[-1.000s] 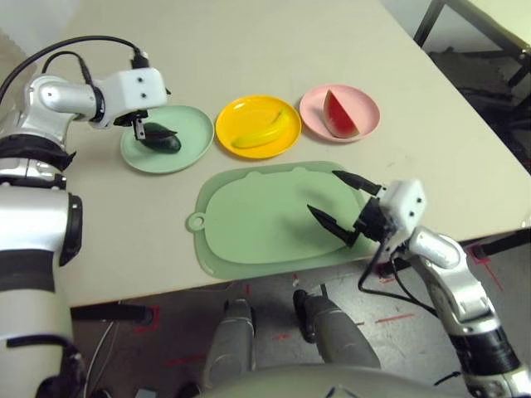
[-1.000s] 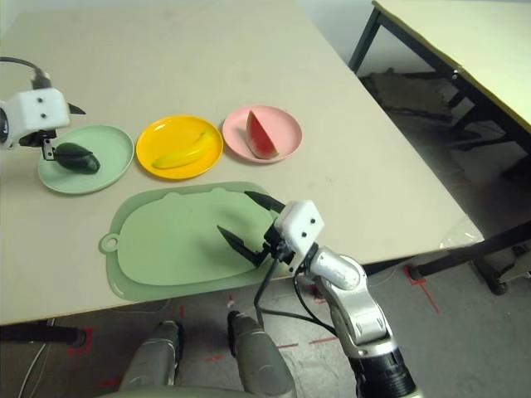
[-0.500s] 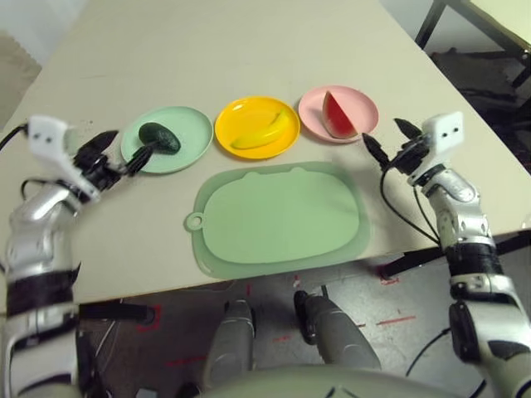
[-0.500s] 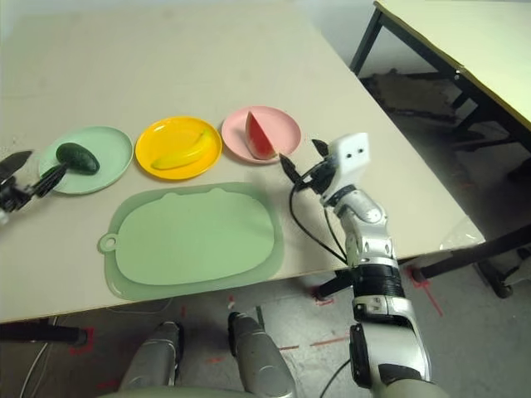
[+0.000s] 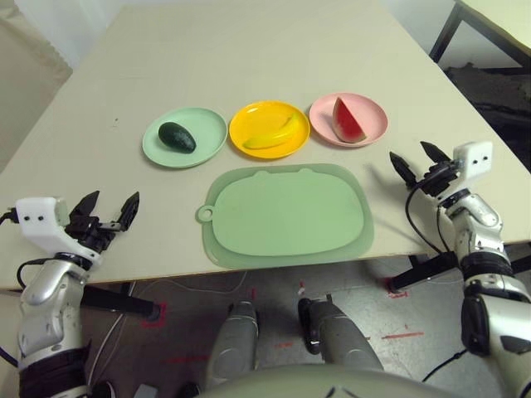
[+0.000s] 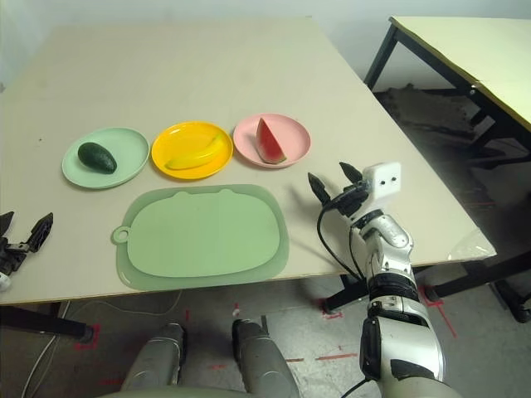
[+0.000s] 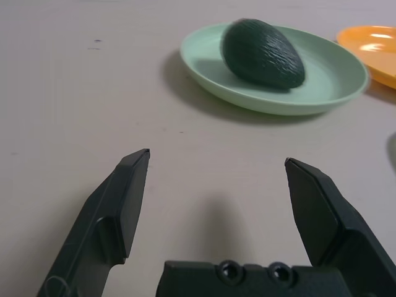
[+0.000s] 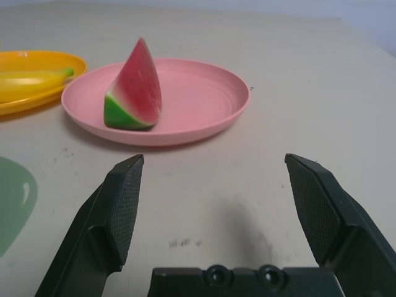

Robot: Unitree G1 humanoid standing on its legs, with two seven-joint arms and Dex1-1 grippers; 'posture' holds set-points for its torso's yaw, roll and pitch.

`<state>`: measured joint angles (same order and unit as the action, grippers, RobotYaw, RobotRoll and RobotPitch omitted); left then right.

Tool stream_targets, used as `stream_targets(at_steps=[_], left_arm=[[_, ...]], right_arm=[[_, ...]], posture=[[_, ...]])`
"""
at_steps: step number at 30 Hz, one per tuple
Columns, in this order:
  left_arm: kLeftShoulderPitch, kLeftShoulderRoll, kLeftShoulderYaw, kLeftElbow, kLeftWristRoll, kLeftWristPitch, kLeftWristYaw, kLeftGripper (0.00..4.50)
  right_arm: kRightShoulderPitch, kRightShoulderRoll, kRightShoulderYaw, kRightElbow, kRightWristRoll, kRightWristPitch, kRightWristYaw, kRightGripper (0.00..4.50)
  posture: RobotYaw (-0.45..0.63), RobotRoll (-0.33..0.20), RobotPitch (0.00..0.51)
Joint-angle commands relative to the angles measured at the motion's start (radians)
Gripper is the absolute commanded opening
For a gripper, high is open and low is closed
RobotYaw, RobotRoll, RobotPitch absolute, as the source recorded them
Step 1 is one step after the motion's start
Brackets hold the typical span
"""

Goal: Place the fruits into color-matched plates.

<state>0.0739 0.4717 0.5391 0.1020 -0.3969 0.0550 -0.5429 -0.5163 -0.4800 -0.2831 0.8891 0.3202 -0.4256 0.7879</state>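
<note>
The dark green avocado (image 5: pixel 176 137) lies in the pale green plate (image 5: pixel 209 126). A yellow banana (image 5: pixel 270 135) rests in the yellow plate (image 5: pixel 249 118), and the watermelon wedge (image 5: pixel 348 121) stands in the pink plate (image 5: pixel 373 120). My left gripper (image 5: pixel 112 199) is open and empty near the table's front left edge, well short of the green plate (image 7: pixel 334 80) and its avocado (image 7: pixel 263 52). Near the front right edge, my right gripper (image 5: pixel 410 151) is open and empty too, pointing at the watermelon (image 8: pixel 135 86) on the pink plate (image 8: pixel 198 93) from a short distance.
A large pale green cutting mat (image 5: pixel 286 215) with a handle loop lies bare in front of the three plates, between my two arms. Another table stands beyond the right edge.
The left gripper has drawn back from the avocado in the green plate to the front left edge. The right gripper left the mat, swung right and pulled back. The camera view shifted as well.
</note>
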Motion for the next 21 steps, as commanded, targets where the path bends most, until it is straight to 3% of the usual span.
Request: stream_targets(at_steps=[1,9,15,21], left_arm=[[0.011,0.018,0.007,0.051,0.008,-0.026,-0.005,4.46],[-0.01,0.058,0.002,0.102,0.001,-0.047,-0.019,4.46],[-0.053,0.09,0.008,0.103,-0.013,-0.031,-0.023,4.46],[-0.046,0.069,-0.012,0.022,-0.013,-0.009,0.005,4.46]], right_arm=[[0.039,0.011,-0.018,-0.028,0.018,-0.01,0.003,4.5],[0.095,0.052,0.005,-0.197,0.03,0.049,-0.029,4.5],[0.108,0.131,0.022,-0.332,-0.003,0.107,-0.165,4.5],[0.097,0.199,0.06,-0.385,-0.017,0.133,-0.222,4.5]], posture=[[0.01,0.0,0.174],[0.0,0.0,0.183],[0.0,0.0,0.192],[0.04,0.0,0.203]])
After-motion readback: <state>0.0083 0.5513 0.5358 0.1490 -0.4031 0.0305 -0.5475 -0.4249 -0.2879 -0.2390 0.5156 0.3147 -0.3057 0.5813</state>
